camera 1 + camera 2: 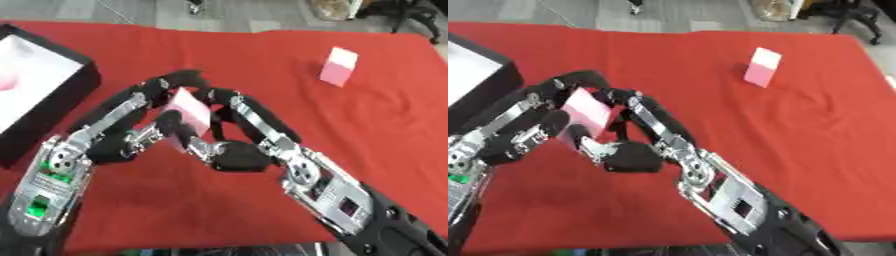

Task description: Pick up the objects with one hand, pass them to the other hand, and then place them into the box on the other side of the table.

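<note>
The pink block (188, 111) sits lifted off the red cloth (350, 130), between the 2 hands near the middle of the table, tilted with 1 corner up. The left hand (149, 117) comes in from 8 o'clock and its fingers curl over the block's top and left side; the right hand (229, 125) comes in from 4 o'clock, its fingers arched around the block's right edge and its thumb under the lower corner. The right hand is closed on the block and the left is open around it, so I judge this to be the handover itself, the middle step of the task, though I cannot tell which hand is giving and which is taking. A 2nd pink block (761, 67) stands upright on the cloth well apart, out toward 1 o'clock, untouched. The black box (39, 95) with its pale inside lies at 10 o'clock, on the left edge of the table, near the left forearm. Given that, the left hand seems the likely carrier: the next move calls for the left hand to close on the block before the right lets its fingers go, then a swing toward 10 o'clock over the box wall. The risk is the block slipping if 1 hand releases before the other has it squarely.
</note>
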You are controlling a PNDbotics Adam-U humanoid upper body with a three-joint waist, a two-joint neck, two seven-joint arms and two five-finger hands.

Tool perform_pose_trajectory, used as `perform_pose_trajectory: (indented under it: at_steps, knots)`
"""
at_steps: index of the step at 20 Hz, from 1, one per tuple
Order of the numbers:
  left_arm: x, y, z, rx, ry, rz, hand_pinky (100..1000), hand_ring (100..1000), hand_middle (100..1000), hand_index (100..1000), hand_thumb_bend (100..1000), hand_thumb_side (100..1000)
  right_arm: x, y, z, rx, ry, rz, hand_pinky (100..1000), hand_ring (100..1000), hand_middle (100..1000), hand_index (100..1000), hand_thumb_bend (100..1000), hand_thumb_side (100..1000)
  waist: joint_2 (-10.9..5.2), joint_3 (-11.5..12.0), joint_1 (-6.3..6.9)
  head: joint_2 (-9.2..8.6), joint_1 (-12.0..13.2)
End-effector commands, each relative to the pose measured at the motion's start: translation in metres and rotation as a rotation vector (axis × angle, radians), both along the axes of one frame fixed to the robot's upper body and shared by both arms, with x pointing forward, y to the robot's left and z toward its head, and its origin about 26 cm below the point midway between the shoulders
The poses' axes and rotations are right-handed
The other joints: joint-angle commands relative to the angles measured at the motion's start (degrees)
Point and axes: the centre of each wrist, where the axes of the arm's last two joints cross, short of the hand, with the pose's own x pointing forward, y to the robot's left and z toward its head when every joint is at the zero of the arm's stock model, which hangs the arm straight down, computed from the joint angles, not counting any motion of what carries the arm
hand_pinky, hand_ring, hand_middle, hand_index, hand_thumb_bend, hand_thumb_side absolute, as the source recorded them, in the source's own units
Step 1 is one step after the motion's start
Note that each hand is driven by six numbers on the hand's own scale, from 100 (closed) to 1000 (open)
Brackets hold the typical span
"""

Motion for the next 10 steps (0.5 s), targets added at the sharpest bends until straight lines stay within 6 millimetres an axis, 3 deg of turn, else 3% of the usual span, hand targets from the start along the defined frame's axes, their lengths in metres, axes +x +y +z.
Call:
perform_pose_trajectory:
  at_steps: [1, 10]
  knots:
    - [0.001, 0.001, -0.003, 0.034, -0.009, 0.013, 816, 997, 836, 990, 179, 859, -0.002, -0.002, 0.016, 0.037, -0.059, -0.009, 626, 234, 197, 339, 100, 428, -0.63, -0.1, 0.16, -0.16, 0.1]
    - [0.004, 0.000, -0.009, 0.052, 0.009, 0.019, 811, 990, 826, 989, 188, 876, -0.006, -0.005, 0.026, 0.050, -0.105, -0.017, 633, 241, 201, 344, 100, 415, -0.57, -0.3, 0.26, -0.16, 0.3]
